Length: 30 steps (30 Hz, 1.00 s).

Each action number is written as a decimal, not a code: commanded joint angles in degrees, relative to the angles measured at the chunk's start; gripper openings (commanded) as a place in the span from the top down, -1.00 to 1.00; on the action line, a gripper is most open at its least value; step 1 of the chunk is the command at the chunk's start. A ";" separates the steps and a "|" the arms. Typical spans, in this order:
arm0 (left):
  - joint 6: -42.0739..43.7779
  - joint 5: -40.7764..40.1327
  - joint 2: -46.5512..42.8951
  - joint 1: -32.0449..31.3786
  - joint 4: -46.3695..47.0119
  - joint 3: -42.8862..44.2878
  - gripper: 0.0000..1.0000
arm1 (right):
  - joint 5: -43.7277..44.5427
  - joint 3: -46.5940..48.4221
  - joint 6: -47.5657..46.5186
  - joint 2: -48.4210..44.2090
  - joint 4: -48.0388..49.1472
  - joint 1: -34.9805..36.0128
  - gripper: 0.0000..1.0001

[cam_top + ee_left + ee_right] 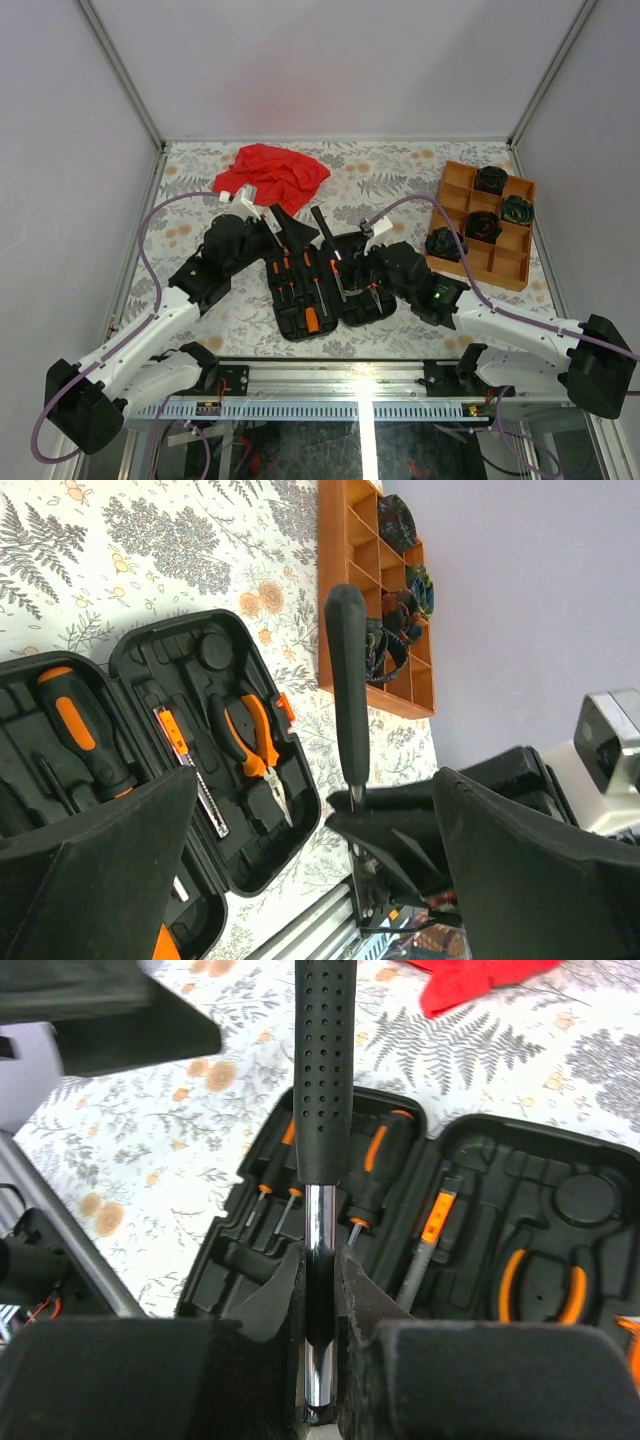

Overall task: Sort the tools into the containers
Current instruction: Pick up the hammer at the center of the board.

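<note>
My right gripper (320,1270) is shut on the steel shaft of the hammer (323,1080), whose black dotted handle points away from it above the open black case (500,1170). Seen from the top, the hammer (322,225) hangs over the case (300,325), with the right gripper (348,258) just below it. My left gripper (290,228) is open just left of the handle and holds nothing. Its wrist view shows the hammer (347,680) between its spread fingers (100,860). Screwdrivers (85,730) and pliers (255,745) lie in the case slots. Coiled bundles (490,180) sit in the orange tray (510,265).
A red cloth (283,175) lies crumpled at the back of the table, behind the left gripper. The orange tray stands at the right, close to the side wall. Cables loop from both arms over the table. A metal rail runs along the near edge.
</note>
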 commanded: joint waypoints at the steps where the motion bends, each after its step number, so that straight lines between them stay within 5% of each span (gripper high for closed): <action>1: -3.68 0.08 1.58 0.30 9.65 -1.80 -0.96 | -2.54 1.48 -0.03 -0.08 8.82 2.44 1.00; 15: -5.51 1.48 5.52 0.30 12.85 -1.66 -0.18 | 5.07 3.04 -1.23 2.00 10.86 7.48 1.00; 27: -5.11 1.71 6.22 0.21 13.11 -2.30 0.99 | 1.62 3.52 -1.95 3.89 13.85 7.44 0.99; 30: -4.22 2.30 6.20 0.22 13.33 -2.31 1.00 | 1.08 2.55 -1.42 2.94 13.89 7.44 0.83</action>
